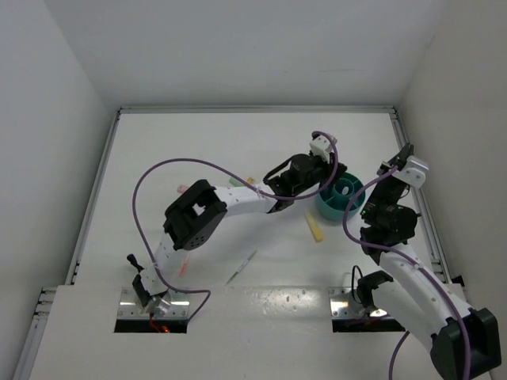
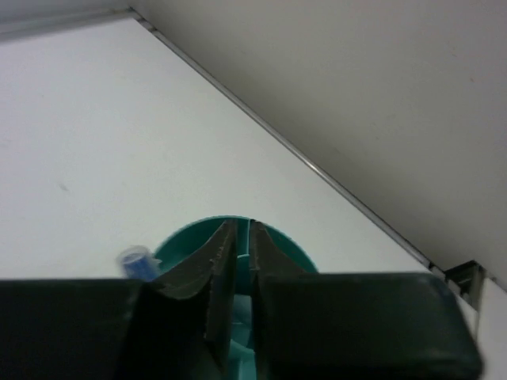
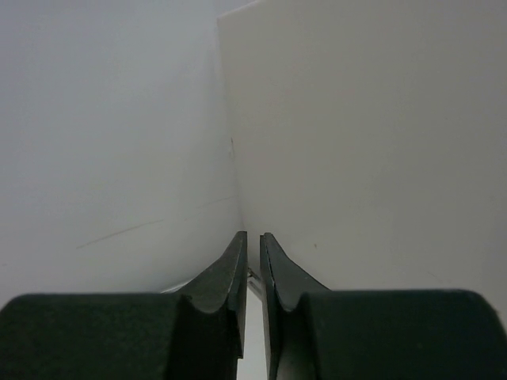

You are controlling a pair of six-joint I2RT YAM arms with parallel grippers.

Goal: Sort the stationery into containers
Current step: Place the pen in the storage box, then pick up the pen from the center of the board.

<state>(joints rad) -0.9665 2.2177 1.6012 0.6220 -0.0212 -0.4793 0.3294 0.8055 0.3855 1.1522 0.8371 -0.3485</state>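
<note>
The round teal cup (image 1: 345, 199) with inner dividers stands right of the table's middle. My left gripper (image 1: 330, 176) hovers over its far-left rim. In the left wrist view the jaws (image 2: 243, 224) are shut with only a thin slit, nothing seen between them, right above the cup (image 2: 287, 247). A blue-clear pen tip (image 2: 135, 260) sticks up at the cup's left side. A yellow marker (image 1: 314, 226) lies just left of the cup. A thin green pen (image 1: 242, 267) and a pink pen (image 1: 184, 266) lie nearer the left arm's base. My right gripper (image 1: 398, 157) is shut, empty and raised to the right of the cup.
A small pink item (image 1: 181, 188) and a yellow item (image 1: 249, 181) lie beside the left arm's forearm. Tiny bits (image 1: 286, 298) rest on the near plate. White walls enclose the table; the right wrist view faces a wall corner (image 3: 230, 142) over the fingertips (image 3: 238, 245).
</note>
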